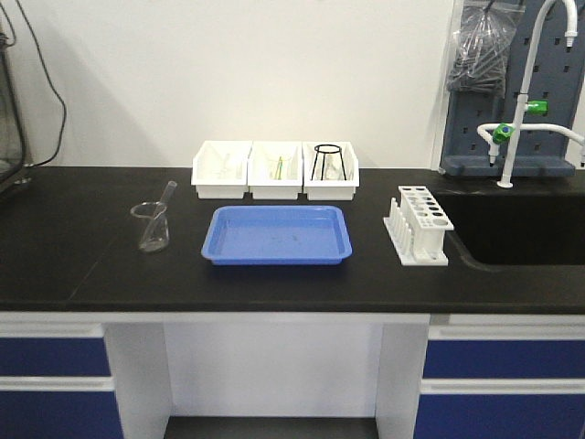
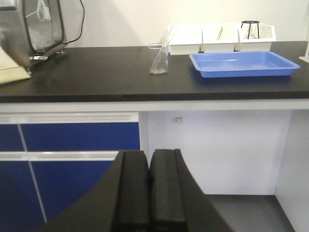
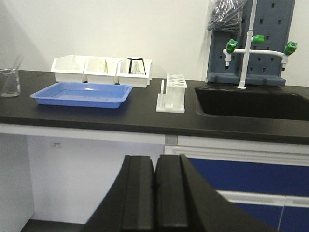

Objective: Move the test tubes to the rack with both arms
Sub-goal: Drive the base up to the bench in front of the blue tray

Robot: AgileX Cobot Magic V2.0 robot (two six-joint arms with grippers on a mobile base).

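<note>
Black countertop (image 1: 82, 256) carries a blue tray (image 1: 277, 235) at its middle, with the white rack (image 1: 420, 224) to the right beside the sink (image 1: 521, 233) and 3 white bins (image 1: 274, 170) on the far side. Left of the tray, 1 test tube (image 1: 168, 194) leans in a glass beaker (image 1: 152, 230). Left gripper (image 2: 149, 193) and right gripper (image 3: 154, 193) hang below bench level, jaws pressed together, holding nothing.

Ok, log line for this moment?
left gripper shut, empty | right gripper shut, empty | test tube leaning in beaker | rack no tubes seen
</note>
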